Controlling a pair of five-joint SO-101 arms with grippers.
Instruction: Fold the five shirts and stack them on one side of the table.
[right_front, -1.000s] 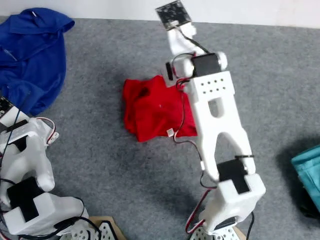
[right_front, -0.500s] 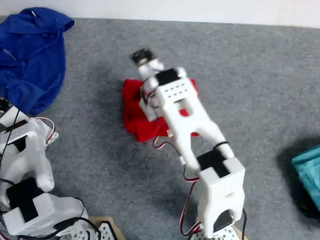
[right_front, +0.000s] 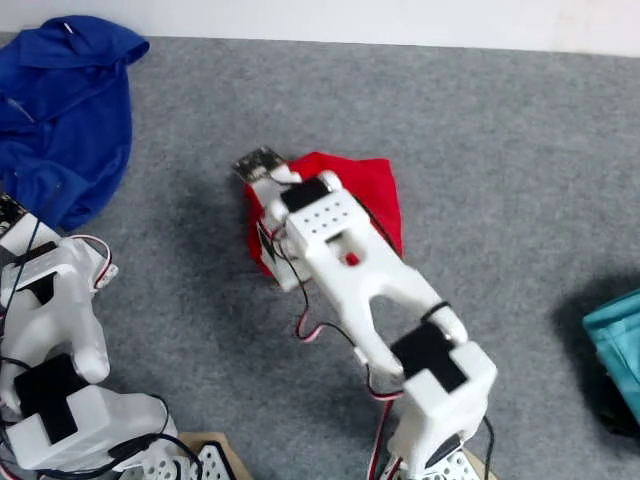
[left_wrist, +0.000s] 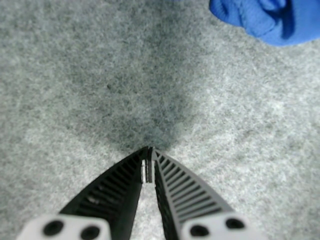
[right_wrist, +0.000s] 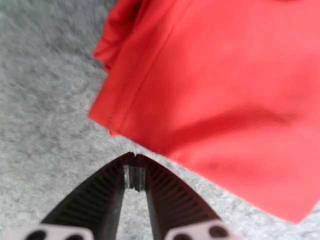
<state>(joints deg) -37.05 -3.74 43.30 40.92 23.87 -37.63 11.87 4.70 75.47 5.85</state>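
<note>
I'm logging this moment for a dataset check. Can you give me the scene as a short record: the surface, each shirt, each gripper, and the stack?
surface: grey carpet-like table top
shirts in view: three
red shirt: mid-table, loosely bunched, partly covered by the right arm
blue shirt: far left corner, spread out, unfolded
teal shirt: right edge, cut off by the frame
right gripper: fingers shut, empty, tips at the red shirt's hem
left gripper: fingers shut, empty, over bare carpet near the blue shirt
stack: none yet
</note>
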